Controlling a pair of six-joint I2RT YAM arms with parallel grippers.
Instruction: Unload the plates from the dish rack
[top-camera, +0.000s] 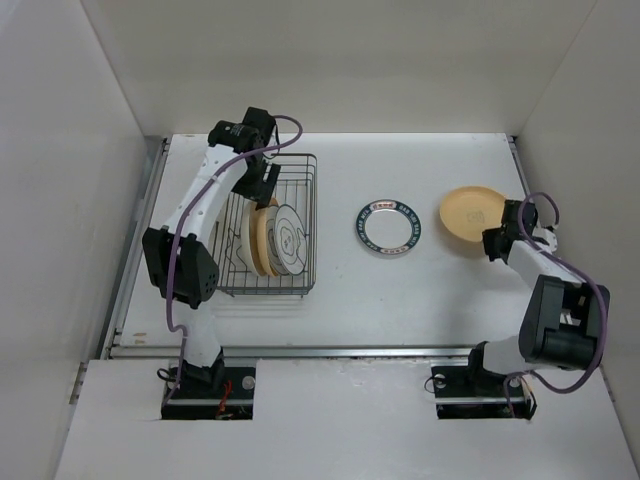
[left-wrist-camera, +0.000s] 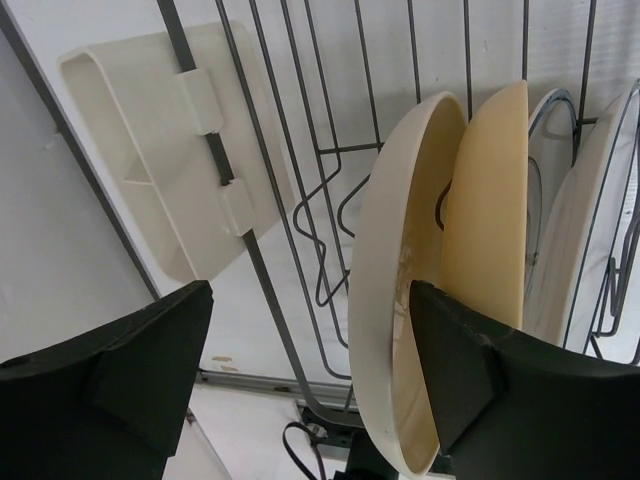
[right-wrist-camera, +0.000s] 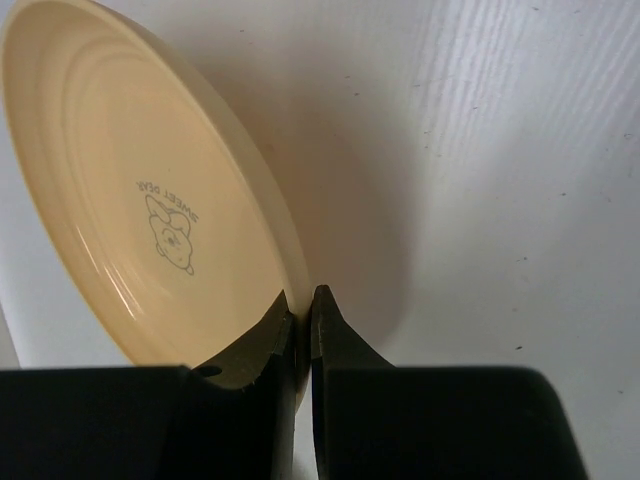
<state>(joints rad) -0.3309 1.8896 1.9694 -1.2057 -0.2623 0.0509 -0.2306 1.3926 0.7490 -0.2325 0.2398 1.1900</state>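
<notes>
The dark wire dish rack (top-camera: 300, 175) stands at the left of the table with several plates upright in it, tan ones (top-camera: 262, 238) and white ones (top-camera: 288, 240). My left gripper (top-camera: 262, 186) is open over the rack. In the left wrist view its jaws (left-wrist-camera: 310, 295) straddle the rim of the nearest cream plate (left-wrist-camera: 385, 290), with a tan-yellow plate (left-wrist-camera: 490, 210) behind it. My right gripper (top-camera: 497, 240) is shut on the rim of a tan-yellow plate (top-camera: 468, 212) at the right. That plate (right-wrist-camera: 150, 200) is tilted in the grip (right-wrist-camera: 304, 305).
A white plate with a dark rim ring (top-camera: 388, 227) lies flat on the table between the rack and the right arm. A cream plastic caddy (left-wrist-camera: 150, 150) hangs on the rack's side wire. White walls enclose the table on three sides.
</notes>
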